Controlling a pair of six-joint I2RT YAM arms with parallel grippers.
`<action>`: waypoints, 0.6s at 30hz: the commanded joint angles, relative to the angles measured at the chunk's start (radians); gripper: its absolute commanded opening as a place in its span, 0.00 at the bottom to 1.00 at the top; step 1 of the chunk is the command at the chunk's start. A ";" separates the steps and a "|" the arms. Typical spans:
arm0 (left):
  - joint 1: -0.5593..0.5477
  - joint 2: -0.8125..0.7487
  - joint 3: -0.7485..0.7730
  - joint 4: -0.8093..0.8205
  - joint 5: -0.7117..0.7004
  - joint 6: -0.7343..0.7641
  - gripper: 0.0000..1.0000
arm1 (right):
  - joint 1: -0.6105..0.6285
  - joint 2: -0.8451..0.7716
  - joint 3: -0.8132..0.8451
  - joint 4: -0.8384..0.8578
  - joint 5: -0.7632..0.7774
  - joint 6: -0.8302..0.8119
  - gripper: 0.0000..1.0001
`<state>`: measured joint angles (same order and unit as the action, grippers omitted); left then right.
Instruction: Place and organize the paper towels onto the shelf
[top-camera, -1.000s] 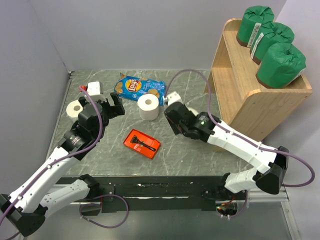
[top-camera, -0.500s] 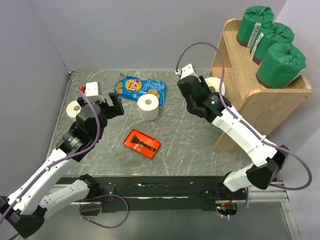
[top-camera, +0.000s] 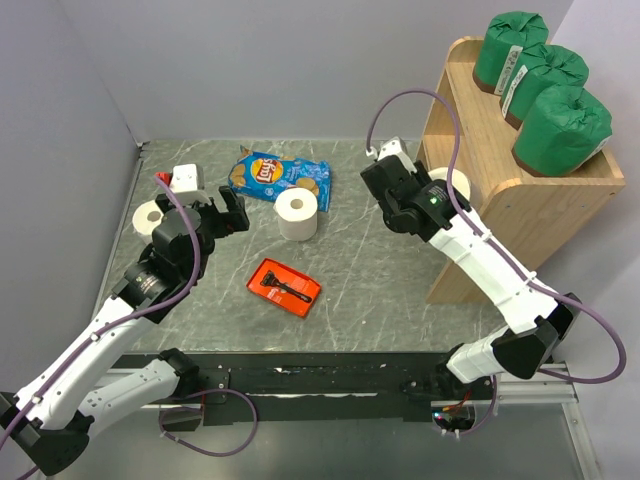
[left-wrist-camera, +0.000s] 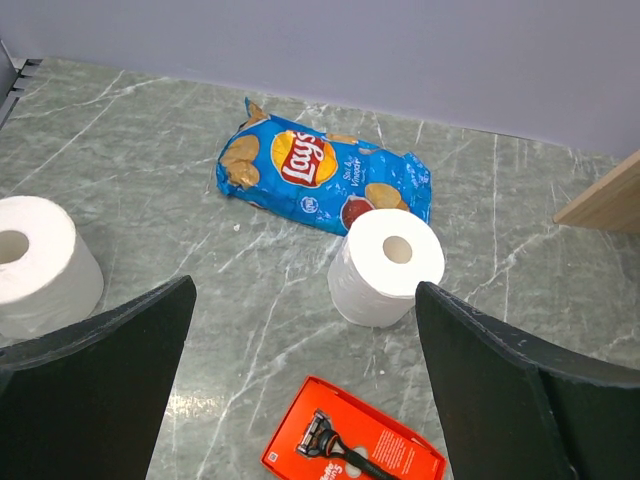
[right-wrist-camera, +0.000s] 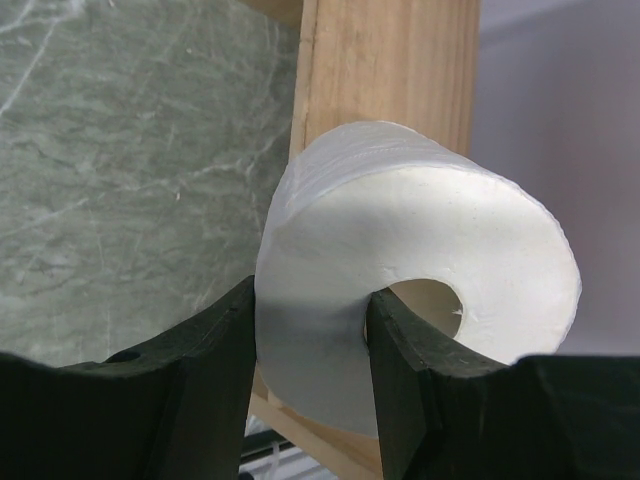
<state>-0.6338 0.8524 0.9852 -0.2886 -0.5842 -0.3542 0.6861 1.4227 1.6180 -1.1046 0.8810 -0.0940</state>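
- The held white roll (right-wrist-camera: 430, 235) hangs at the left edge of the shelf (top-camera: 480, 160), about level with its lower step. I cannot tell whether it touches the wood.
- The right gripper (right-wrist-camera: 308, 335) pinches it through the wall, one finger inside the hollow core and the other outside.
- It looks light and soft, and the paper wall would dent under a hard squeeze. A gentle hold through the core seems safest, as a loose sheet could unroll.
- Three green-wrapped rolls (top-camera: 545, 75) stand in a row on the upper level.
- The middle white roll (top-camera: 297, 213) stands upright on the table (top-camera: 380, 290), just near of the chip bag (top-camera: 280, 175).
- The left white roll (top-camera: 152, 217) sits at the far left.
- The left gripper (left-wrist-camera: 305, 300) hovers just right of that roll, spread wide and holding nothing.
- A red tray (top-camera: 285, 285) lies near of the middle roll.
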 joint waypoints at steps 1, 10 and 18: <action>-0.004 -0.013 0.001 0.043 0.004 0.003 0.98 | -0.014 -0.036 0.049 -0.089 0.039 0.082 0.39; -0.006 -0.010 -0.002 0.043 0.004 0.001 0.98 | -0.063 -0.065 0.031 -0.141 0.066 0.146 0.42; -0.006 -0.007 -0.002 0.043 0.003 0.003 0.99 | -0.111 -0.080 0.011 -0.146 0.079 0.158 0.43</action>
<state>-0.6346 0.8524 0.9852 -0.2886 -0.5812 -0.3557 0.5957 1.3804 1.6165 -1.2369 0.8856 0.0456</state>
